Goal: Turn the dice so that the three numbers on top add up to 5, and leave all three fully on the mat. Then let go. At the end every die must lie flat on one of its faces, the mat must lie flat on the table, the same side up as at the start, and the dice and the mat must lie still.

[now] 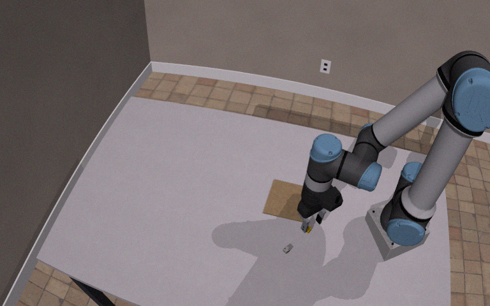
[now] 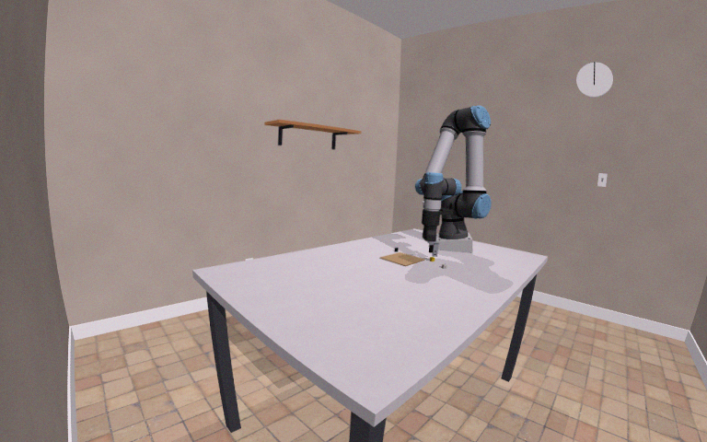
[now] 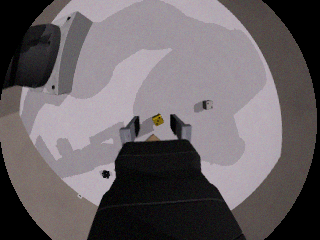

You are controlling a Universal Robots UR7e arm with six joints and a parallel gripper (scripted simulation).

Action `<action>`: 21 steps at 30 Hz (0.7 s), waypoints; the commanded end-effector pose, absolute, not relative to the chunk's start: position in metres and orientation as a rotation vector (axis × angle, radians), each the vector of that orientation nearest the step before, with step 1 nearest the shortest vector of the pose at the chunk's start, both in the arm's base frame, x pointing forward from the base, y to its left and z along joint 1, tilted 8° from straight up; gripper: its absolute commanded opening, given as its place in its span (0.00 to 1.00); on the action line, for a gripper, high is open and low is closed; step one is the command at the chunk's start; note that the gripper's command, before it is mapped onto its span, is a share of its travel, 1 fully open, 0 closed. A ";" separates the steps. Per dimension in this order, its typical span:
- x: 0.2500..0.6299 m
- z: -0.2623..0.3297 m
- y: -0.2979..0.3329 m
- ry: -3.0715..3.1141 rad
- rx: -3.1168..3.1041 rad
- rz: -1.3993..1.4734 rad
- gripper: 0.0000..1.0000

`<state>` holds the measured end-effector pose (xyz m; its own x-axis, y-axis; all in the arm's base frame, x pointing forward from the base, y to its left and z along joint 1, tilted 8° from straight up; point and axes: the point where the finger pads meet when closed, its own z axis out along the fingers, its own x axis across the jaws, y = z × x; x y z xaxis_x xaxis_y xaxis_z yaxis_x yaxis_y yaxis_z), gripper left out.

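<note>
A tan mat (image 1: pixel 282 197) lies flat on the white table, also in the exterior view (image 2: pixel 402 258). My gripper (image 1: pixel 311 224) is open and low over the table just off the mat's near corner. A small yellow die (image 1: pixel 308 229) sits on the table between its fingers; the wrist view shows the die (image 3: pixel 158 119) between the two open fingertips, with gaps on both sides. A grey die (image 1: pixel 287 248) (image 3: pixel 206 104) lies on the bare table a little nearer the front, off the mat. A small black die (image 2: pixel 396 250) (image 3: pixel 104 174) lies on the table beyond the mat.
The arm's grey base block (image 1: pixel 393 236) stands on the table to the right of the mat. The arm's wrist and gripper hang over the mat's right side and hide part of it. The table's edges are far from the dice.
</note>
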<state>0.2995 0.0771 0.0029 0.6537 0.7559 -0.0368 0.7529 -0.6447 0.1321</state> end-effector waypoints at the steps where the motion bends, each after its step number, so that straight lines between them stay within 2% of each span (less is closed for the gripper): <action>1: 0.300 0.003 0.077 1.253 2.731 0.034 1.00; 21: 0.304 0.003 0.085 1.253 2.731 0.034 1.00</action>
<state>0.3010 0.0802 0.0027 0.6539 0.7557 -0.0368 0.7528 -0.6449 0.1322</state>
